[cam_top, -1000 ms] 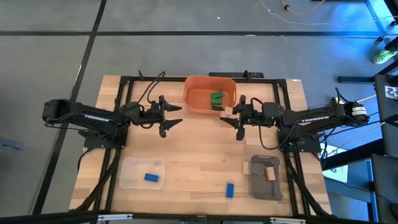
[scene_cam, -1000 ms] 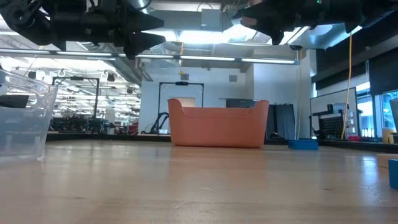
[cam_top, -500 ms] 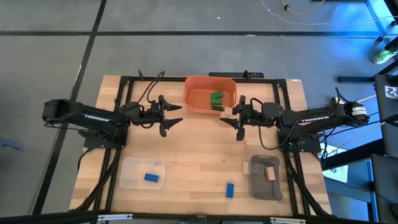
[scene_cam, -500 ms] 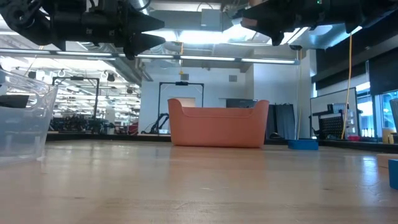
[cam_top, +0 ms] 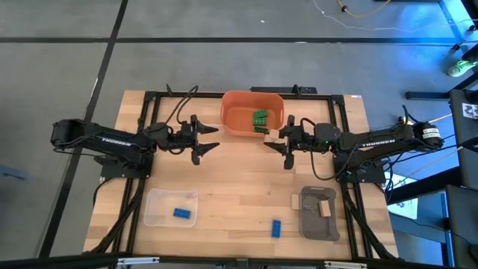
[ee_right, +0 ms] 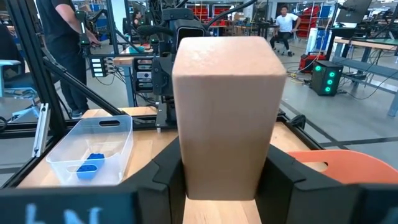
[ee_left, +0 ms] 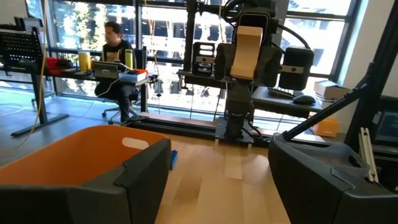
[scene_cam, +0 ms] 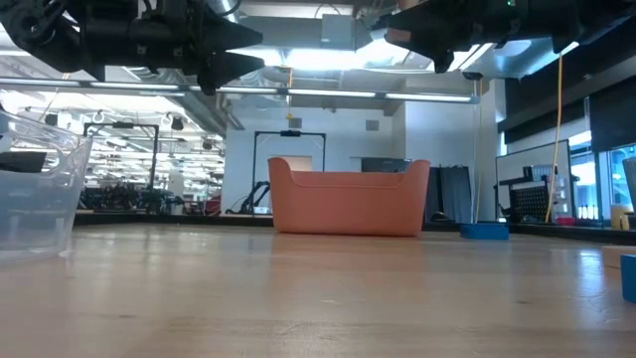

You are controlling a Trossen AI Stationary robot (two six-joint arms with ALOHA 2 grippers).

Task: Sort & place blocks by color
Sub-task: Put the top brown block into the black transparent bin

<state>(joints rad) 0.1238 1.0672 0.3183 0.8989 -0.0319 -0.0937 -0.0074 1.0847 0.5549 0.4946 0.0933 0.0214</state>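
My right gripper (cam_top: 279, 140) hovers just in front of the orange bin (cam_top: 252, 112), shut on a tan block (ee_right: 224, 106). The same block shows in the left wrist view, the tan block (ee_left: 249, 50) standing tall in the far arm's fingers. My left gripper (cam_top: 206, 140) is open and empty, left of the bin at the same height, facing the right one. Green blocks (cam_top: 260, 119) lie inside the bin. One blue block (cam_top: 181, 213) lies in the clear tray (cam_top: 171, 207), another blue block (cam_top: 275, 228) on the bare table, and a tan block (cam_top: 325, 208) in the grey tray (cam_top: 317, 214). My right gripper pinches the tan block between its two fingers (ee_right: 168, 171), which sit on two opposite side faces at the block's rear end (ee_right: 224, 177). The fingers reach level from the table's right. The block is lifted clear of the table and sticks out beyond the fingertips.
The orange bin (scene_cam: 348, 199) stands at the far middle of the table, the clear tray (scene_cam: 35, 189) near left, the grey tray near right. Bare wood lies between the trays and under both grippers. People show in the room beyond the table.
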